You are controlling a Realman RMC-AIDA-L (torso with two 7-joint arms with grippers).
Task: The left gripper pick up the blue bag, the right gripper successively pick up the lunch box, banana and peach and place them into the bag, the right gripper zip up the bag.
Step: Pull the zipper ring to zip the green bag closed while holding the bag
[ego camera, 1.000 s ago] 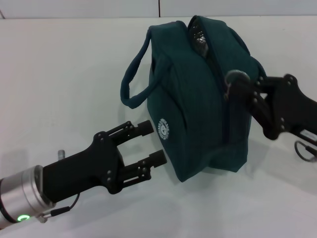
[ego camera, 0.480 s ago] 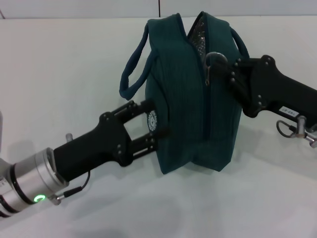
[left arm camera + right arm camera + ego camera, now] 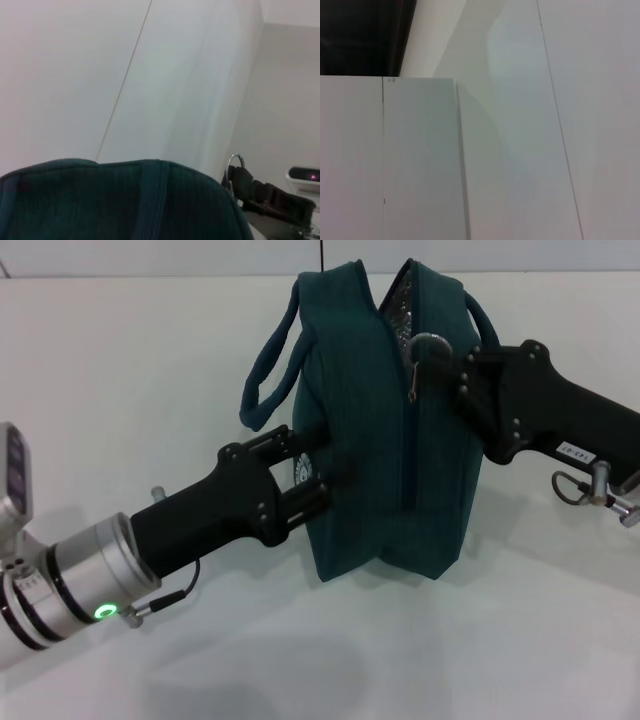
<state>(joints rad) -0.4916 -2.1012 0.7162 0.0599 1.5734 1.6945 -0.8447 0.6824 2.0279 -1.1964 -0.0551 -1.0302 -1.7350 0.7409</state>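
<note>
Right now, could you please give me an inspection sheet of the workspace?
Surface: white table, bare where visible.
Job's things: blue bag upright, zipper open only near the top; lunch box, banana and peach not seen.
Clutter: nothing seen.
Grippers: left gripper pressed against the bag's logo side; right gripper at the zipper ring.
Cables: thin black wire by the left wrist.
Surroundings: pale wall panels in the wrist views.
</note>
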